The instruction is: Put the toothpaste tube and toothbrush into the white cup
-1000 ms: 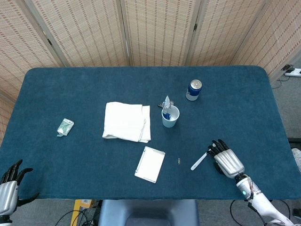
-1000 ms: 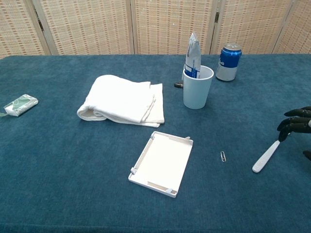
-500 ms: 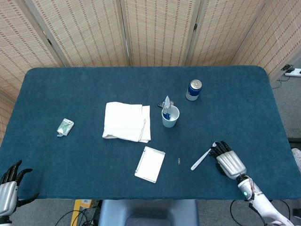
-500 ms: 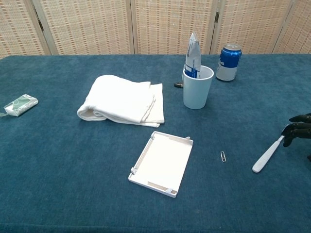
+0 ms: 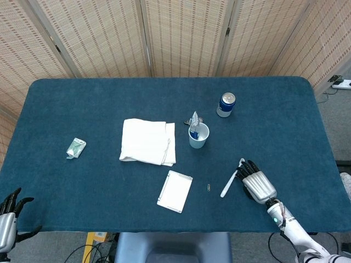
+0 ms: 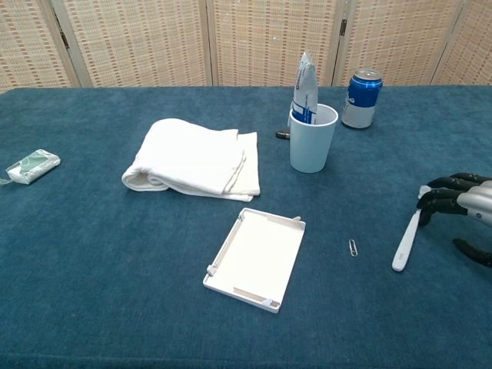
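Observation:
The white cup (image 5: 198, 137) (image 6: 313, 140) stands mid-table with the toothpaste tube (image 5: 194, 121) (image 6: 305, 86) upright inside it. The white toothbrush (image 5: 230, 179) (image 6: 407, 241) lies flat on the blue cloth, right of and nearer than the cup. My right hand (image 5: 256, 184) (image 6: 460, 206) is low beside the brush. Its fingertips (image 6: 429, 201) touch the brush's far end, and the thumb stays apart from the brush. My left hand (image 5: 9, 218) is raised at the table's near left corner, fingers spread, holding nothing.
A folded white towel (image 5: 147, 141) (image 6: 192, 161) lies left of the cup. A white flat tray (image 5: 175, 190) (image 6: 255, 257) and a paper clip (image 5: 209, 188) (image 6: 353, 247) lie near the front. A blue can (image 5: 226, 104) (image 6: 361, 98) stands behind, and a green packet (image 5: 75, 147) (image 6: 32, 165) lies far left.
My right hand has moved left against the toothbrush, which has slid left and swung to point more away from me. My left hand has barely moved at the corner.

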`<state>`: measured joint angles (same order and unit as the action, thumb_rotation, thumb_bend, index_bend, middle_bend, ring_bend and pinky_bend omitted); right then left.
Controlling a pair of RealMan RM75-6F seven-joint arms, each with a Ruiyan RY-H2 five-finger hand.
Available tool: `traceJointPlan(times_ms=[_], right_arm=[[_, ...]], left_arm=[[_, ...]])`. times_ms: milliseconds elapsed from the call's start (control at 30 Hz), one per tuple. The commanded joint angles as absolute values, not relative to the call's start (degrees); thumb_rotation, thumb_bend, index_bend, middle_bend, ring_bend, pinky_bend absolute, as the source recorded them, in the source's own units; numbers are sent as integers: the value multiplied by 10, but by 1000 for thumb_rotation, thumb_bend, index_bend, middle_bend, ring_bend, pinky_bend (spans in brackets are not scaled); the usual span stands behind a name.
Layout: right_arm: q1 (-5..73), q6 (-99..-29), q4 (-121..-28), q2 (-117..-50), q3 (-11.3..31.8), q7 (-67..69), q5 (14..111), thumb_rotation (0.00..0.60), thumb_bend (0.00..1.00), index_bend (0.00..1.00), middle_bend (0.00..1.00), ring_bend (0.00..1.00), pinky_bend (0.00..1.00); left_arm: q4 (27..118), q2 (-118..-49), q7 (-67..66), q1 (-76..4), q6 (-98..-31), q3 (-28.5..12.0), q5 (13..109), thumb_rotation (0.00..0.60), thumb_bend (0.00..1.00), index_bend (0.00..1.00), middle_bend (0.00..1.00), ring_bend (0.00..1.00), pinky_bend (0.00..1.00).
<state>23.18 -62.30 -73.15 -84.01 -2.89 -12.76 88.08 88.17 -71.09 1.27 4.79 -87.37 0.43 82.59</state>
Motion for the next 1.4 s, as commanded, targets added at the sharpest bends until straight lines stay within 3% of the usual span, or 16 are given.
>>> traceJointPlan(times_ms=[33, 433, 800, 1400], right_arm=[[241, -619, -728, -851, -21, -130, 882, 600, 486, 289, 172, 15, 76], [282, -613, -728, -889, 6, -133, 898, 600, 484, 289, 172, 15, 76], [271, -621, -759, -862, -41, -123, 933, 600, 484, 289, 173, 15, 75], [250, -650, -743, -834, -49, -130, 934, 600, 485, 297, 177, 15, 76]], left_arm=[[881, -710, 14, 48, -874, 4, 827, 600, 135, 286, 54, 23, 147], [878, -708, 19, 54, -878, 4, 823, 600, 135, 286, 54, 23, 147], [879, -710, 17, 58, -880, 7, 826, 600, 135, 286, 54, 23, 147], [877, -712, 19, 59, -882, 8, 831, 600, 135, 286, 54, 23, 147]])
